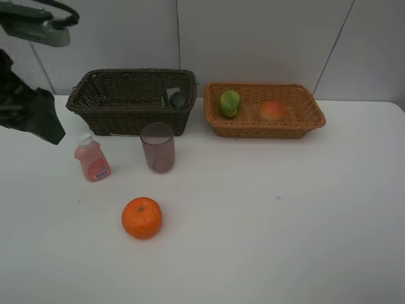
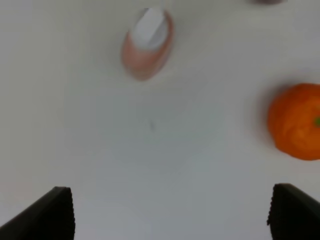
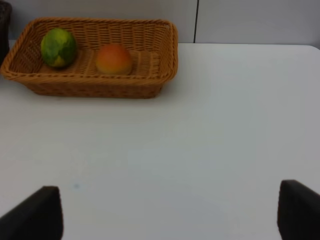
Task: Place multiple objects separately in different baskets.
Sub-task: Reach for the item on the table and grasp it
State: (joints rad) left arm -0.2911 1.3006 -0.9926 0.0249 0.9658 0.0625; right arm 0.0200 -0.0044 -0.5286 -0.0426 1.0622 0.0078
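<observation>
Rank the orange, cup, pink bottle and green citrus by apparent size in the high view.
1. cup
2. orange and pink bottle, too close to rank
3. green citrus, though farthest away

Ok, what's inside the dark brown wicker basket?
In the dark brown wicker basket, one dark angular bottle at its right end; its front wall hides some floor.

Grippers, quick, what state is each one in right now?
Left gripper: open, holding nothing.
Right gripper: open, holding nothing.
</observation>
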